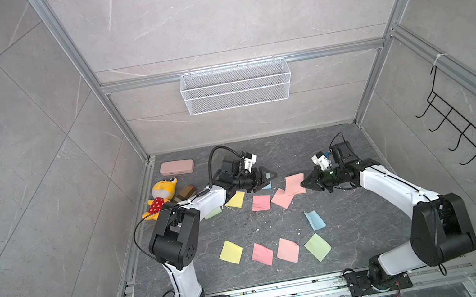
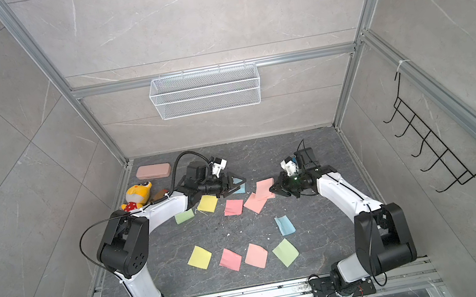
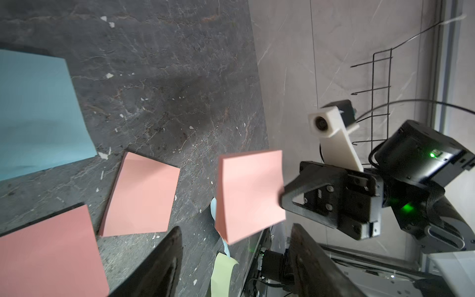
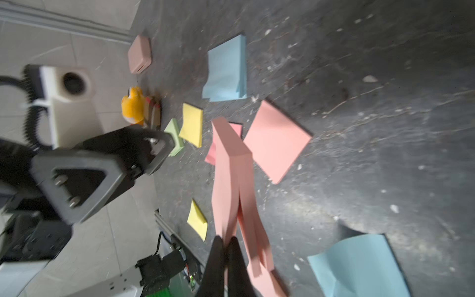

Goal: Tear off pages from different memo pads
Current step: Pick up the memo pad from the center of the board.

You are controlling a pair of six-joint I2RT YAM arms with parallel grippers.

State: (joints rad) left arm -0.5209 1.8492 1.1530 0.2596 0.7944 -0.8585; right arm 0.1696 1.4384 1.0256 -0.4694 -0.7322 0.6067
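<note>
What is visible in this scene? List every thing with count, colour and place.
memo pads: 5, green, yellow, blue, pink, salmon, middle row on table
held memo pad: 1, salmon, in right claw
loose pages: 5, yellow, pink, salmon, green, blue, table front
case: 1, pink, far left corner
plush toy: 1, yellow, near case
wire basket: 1, white, back wall
hook rack: 1, black, right wall
left claw: 1, black, open, near blue pad
right claw: 1, black, shut on held memo pad
</note>
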